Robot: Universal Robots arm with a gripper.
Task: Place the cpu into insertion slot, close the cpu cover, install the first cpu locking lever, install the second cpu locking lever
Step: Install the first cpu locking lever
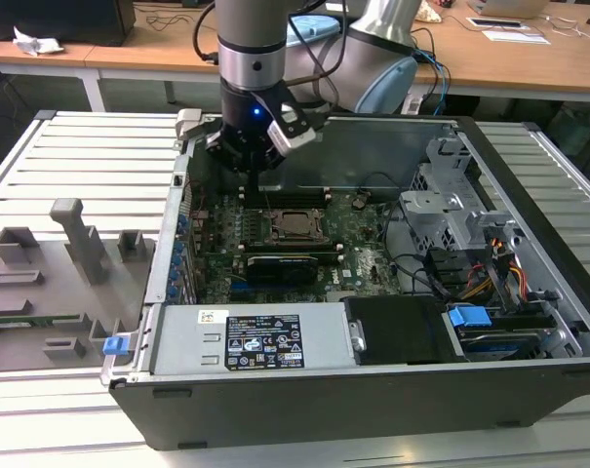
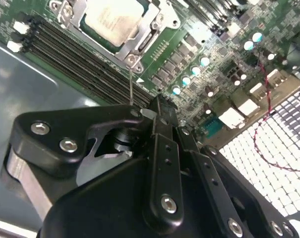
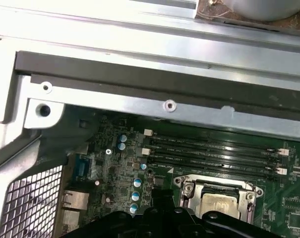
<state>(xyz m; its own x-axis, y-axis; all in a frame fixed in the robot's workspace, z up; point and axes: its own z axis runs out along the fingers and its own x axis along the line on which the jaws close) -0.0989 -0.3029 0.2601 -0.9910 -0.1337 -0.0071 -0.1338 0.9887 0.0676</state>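
In the exterior view the gripper (image 1: pixel 248 168) hangs over the green board (image 1: pixel 368 249). The cpu (image 1: pixel 296 223) sits just ahead and below in the insertion slot (image 1: pixel 319 232), and the case rests on a slatted table (image 1: pixel 80 156) with wooden desks (image 1: pixel 568 58) beyond. In the second wrist view its tips look pressed together on nothing, with the cpu cover (image 2: pixel 150 35) down just past them: lever work, I'd say, wanting a low, fine push. In the first wrist view the memory slots (image 3: pixel 214 153) lie beyond the socket

**Counting the Things in the Computer**

One robot arm (image 1: pixel 251 58) is hanging over one open computer case (image 1: pixel 324 400). One green board (image 1: pixel 368 258) is lying inside it. One cpu (image 2: pixel 112 17) is sitting on the board, and one cpu cover (image 2: pixel 150 32) is lying around it. Four long black memory slots (image 3: pixel 214 154) are lying side by side. Six little round blue caps (image 2: pixel 195 70) are shining nearby. One long black card (image 1: pixel 280 265) is sitting on the board.
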